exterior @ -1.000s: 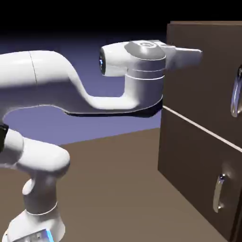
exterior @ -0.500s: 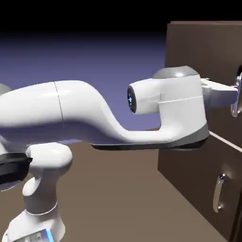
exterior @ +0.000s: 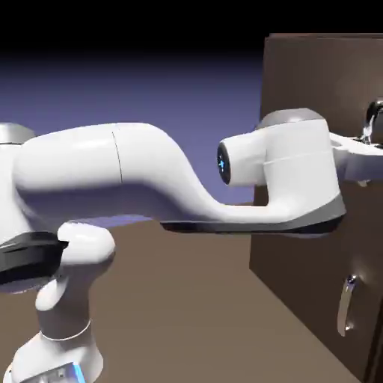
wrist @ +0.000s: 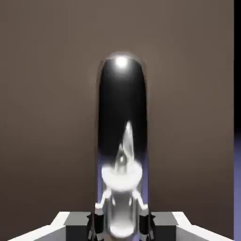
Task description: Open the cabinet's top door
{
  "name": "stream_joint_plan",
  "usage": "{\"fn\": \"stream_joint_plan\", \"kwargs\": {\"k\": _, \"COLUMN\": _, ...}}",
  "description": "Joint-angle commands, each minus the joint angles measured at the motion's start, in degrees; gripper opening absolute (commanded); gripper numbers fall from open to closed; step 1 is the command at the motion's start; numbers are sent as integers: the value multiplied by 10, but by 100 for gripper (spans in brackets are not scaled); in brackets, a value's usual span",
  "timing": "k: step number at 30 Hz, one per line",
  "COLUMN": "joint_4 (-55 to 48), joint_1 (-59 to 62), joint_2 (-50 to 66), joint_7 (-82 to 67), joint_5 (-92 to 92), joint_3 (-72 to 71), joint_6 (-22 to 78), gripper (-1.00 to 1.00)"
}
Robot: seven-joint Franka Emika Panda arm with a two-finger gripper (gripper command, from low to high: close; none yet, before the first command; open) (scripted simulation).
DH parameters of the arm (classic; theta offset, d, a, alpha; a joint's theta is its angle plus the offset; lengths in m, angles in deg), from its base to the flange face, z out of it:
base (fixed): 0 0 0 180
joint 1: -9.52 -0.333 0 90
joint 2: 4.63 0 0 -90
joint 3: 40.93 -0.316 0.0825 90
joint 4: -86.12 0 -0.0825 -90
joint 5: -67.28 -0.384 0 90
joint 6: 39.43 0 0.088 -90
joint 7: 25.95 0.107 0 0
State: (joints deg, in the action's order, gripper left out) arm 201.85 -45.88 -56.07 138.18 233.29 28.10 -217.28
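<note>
While the white arm (exterior: 172,179) reaches level from the lower left toward the right, its gripper (exterior: 366,149) sits at the curved silver handle (exterior: 372,120) of the top door (exterior: 314,75), at the right edge of the exterior view. Seen from the hand, the handle (wrist: 121,141) fills the middle as a tall, shiny, dark bar with a rounded top, running down between the two grey fingertips (wrist: 141,221) at the bottom edge. Both tips press against its sides, so the claw is clamped on the handle.

Brown wood of the door (wrist: 47,94) fills the rest of the hand view, apart from a thin dark and violet strip along the right edge. The cabinet (exterior: 299,247) stands on the brown table (exterior: 172,299) at the right, and the door has just begun to open. Below it, the lower panel carries its own silver handle (exterior: 345,305), well apart from the gripper. Much of the pale seam between the two panels is hidden behind the arm's wrist.
</note>
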Motion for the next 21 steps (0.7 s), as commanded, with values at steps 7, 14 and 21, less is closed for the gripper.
{"fn": "stream_joint_plan", "kwargs": {"k": 7, "joint_4": 104, "joint_1": 145, "joint_2": 15, "joint_7": 19, "joint_5": -38, "joint_3": -95, "joint_6": 52, "gripper": -100}}
{"fn": "stream_joint_plan", "kwargs": {"k": 14, "joint_4": 197, "joint_1": 291, "joint_2": 11, "joint_7": 19, "joint_5": -97, "joint_3": -201, "joint_6": 90, "gripper": -100}}
{"fn": "stream_joint_plan", "kwargs": {"k": 21, "joint_4": 277, "joint_1": 436, "joint_2": -8, "joint_7": 19, "joint_5": -167, "joint_3": -315, "joint_6": 110, "gripper": -100}}
